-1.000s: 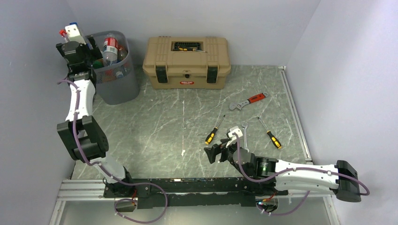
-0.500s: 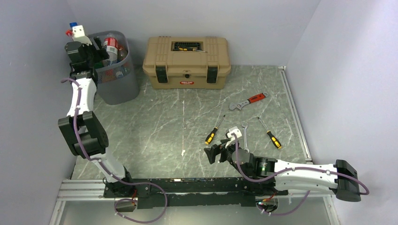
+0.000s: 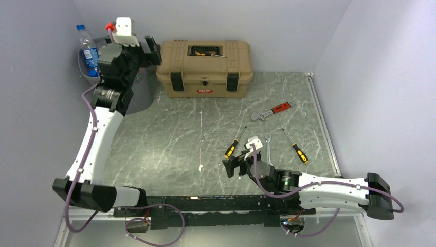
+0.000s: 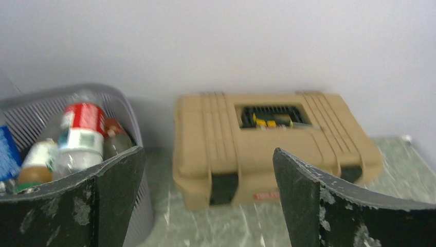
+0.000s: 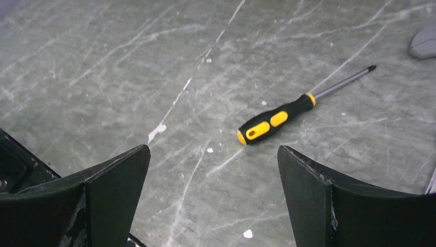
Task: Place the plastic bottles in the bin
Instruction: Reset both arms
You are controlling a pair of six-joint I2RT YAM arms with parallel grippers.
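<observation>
From above, the left arm reaches to the upper left of the frame. The left gripper [image 3: 149,49] is raised beside the left end of the tan toolbox [image 3: 205,67], and from here I cannot tell how its jaws stand. The arm covers most of the grey bin [image 3: 140,95], which stands left of the toolbox. A clear bottle with a blue cap and blue label [image 3: 88,49] sticks up out of the bin at its left side. At lower centre, the right gripper [image 3: 232,167] sits low over the marbled table [image 3: 169,128], jaws apart. Near it lie a yellow-handled screwdriver [image 3: 234,144], a silver wrench [image 3: 268,144], a second screwdriver [image 3: 295,146] and a red-handled wrench [image 3: 272,110].

In the left wrist view, the two dark fingers [image 4: 115,180] stand wide apart with nothing between them. The mesh bin fills the left edge and holds several bottles. One has a red and white label [image 4: 79,131], one beside it has a pale label [image 4: 36,159], and a blue label shows at the frame edge. The toolbox sits centre right, just beside the bin.

In the right wrist view, the fingers [image 5: 115,180] are spread and empty above the table, with the yellow and black screwdriver lying between them, further up the frame.
</observation>
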